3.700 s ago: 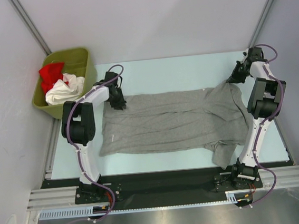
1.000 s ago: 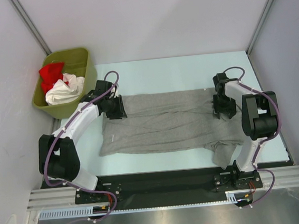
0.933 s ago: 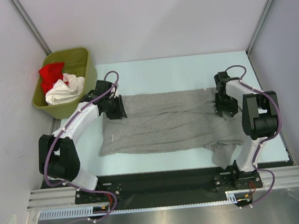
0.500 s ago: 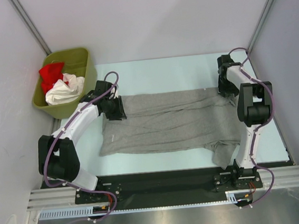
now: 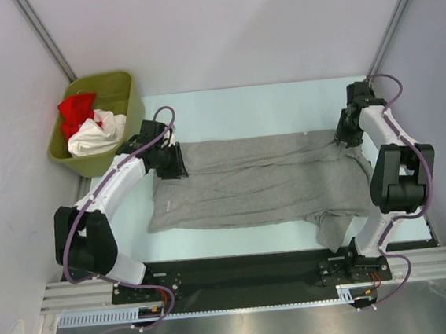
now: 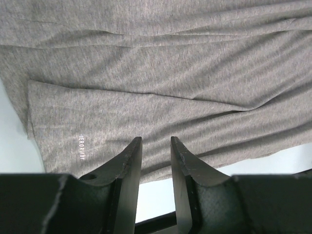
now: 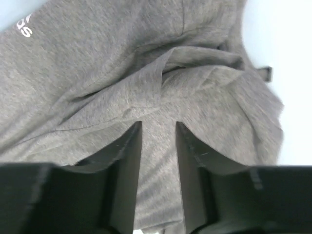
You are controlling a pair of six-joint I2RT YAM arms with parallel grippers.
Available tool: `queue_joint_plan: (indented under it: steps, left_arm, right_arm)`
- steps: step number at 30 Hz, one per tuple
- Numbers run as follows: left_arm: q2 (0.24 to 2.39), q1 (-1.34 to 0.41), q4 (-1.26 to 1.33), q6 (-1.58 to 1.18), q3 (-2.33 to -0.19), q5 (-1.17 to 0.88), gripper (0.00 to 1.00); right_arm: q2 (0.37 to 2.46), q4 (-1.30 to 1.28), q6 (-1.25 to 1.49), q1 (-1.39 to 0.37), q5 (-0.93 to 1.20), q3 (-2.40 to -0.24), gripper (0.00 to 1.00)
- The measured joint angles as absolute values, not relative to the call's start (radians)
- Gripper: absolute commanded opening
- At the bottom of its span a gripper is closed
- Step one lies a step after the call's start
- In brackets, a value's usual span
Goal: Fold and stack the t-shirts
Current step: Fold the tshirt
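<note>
Spreading the grey t-shirt (image 5: pixel 256 183) is your step; it lies flat on the counter (image 5: pixel 265 108) beside the bin (image 5: pixel 124 86); left tool (image 6: pixel 155 146) at its bin-side end and right tool (image 7: pixel 158 129) at the far end both stand parted, empty; next, pinch its edges and fold.

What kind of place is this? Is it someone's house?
Probably not a house; it looks like a robot lab. The left arm and right arm are bolted to a metal rail by a table, with a grey t-shirt spread on it.
</note>
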State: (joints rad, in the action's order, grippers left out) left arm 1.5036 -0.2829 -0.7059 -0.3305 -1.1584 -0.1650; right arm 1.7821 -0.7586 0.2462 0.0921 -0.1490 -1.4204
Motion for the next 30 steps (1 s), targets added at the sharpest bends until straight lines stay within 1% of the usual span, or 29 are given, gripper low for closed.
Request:
queue_joint_plan:
  steps: [3, 6, 11, 19, 24, 26, 30]
  left_arm:
    - [1.504, -0.283, -0.706, -0.331, -1.158, -0.172, 0.35]
    - [1.504, -0.283, -0.706, -0.331, -1.158, -0.172, 0.35]
    - [1.504, -0.283, -0.706, -0.331, -1.158, -0.172, 0.35]
    - [1.504, -0.283, -0.707, -0.331, -1.158, -0.172, 0.35]
    - [1.503, -0.281, -0.708, -0.331, -1.158, -0.172, 0.35]
    - [1.503, -0.281, -0.709, -0.331, -1.158, -0.172, 0.35]
    - [1.503, -0.281, -0.711, -0.331, -1.158, -0.172, 0.35]
  right_arm:
    - [1.78, -0.71, 0.278, 0.13, -0.06, -1.366, 0.33]
    - [1.787, -0.689, 0.284, 0.15, 0.002, -1.314, 0.36]
    - [1.826, -0.64, 0.284, 0.154, 0.075, -1.309, 0.41]
    - [1.866, -0.598, 0.283, 0.175, 0.1, -1.307, 0.42]
    - [1.877, -0.59, 0.275, 0.192, 0.104, -1.304, 0.39]
    - [1.879, -0.586, 0.274, 0.192, 0.112, -1.304, 0.36]
    - [1.88, -0.572, 0.273, 0.191, 0.127, -1.301, 0.35]
